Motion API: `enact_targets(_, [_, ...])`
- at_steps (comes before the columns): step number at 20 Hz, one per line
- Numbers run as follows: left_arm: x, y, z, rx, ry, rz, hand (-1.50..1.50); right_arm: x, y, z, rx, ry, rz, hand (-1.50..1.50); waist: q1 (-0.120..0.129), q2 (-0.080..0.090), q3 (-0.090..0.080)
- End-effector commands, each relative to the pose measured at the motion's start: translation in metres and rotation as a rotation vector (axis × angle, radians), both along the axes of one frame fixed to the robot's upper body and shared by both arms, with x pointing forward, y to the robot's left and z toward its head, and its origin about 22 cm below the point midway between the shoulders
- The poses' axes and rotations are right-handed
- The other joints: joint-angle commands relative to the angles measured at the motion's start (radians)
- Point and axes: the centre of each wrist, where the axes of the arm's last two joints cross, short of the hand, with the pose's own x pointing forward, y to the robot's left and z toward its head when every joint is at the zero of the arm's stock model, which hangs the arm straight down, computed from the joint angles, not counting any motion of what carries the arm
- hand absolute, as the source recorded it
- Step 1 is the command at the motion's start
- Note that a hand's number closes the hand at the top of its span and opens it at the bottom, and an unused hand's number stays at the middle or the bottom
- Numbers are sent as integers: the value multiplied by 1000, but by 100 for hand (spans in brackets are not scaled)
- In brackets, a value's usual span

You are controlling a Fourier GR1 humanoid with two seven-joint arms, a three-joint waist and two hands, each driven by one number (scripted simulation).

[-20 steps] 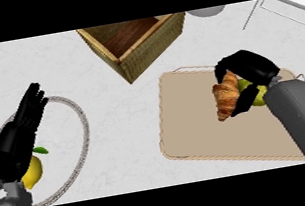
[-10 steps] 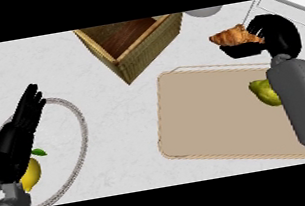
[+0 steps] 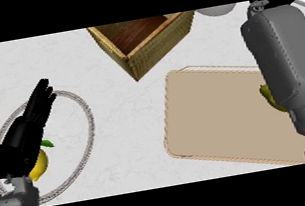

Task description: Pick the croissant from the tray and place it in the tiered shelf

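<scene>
— Grey right forearm runs up over beige tray; right hand & croissant out of view. Where's the box?
— Wicker box at top centre. Left hand open, fingers straight, over round plate w/ lemon

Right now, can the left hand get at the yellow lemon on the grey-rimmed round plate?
Probably yes. The left hand hovers open right over the yellow lemon on the grey-rimmed round plate, partly covering it, with nothing else between them.
</scene>
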Motion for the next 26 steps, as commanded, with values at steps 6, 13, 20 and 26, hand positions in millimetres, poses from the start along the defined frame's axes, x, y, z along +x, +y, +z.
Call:
enact_targets(6, [6,-3,5,-6,-11,-7,0,19,41,81,0,-103,-218,150,8,10,5])
enact_targets(13, [-1,-10,3,-4,-20,-17,0,28,-16,102,20,-221,-212,150,15,18,7])
enact_targets(20, [11,-4,14,-7,-26,-21,0,12,-28,132,282,-727,-68,150,13,23,12])
enact_targets(26, [0,7,4,20,-29,21,0,22,-109,46,-162,-116,-177,150,-23,33,-8])
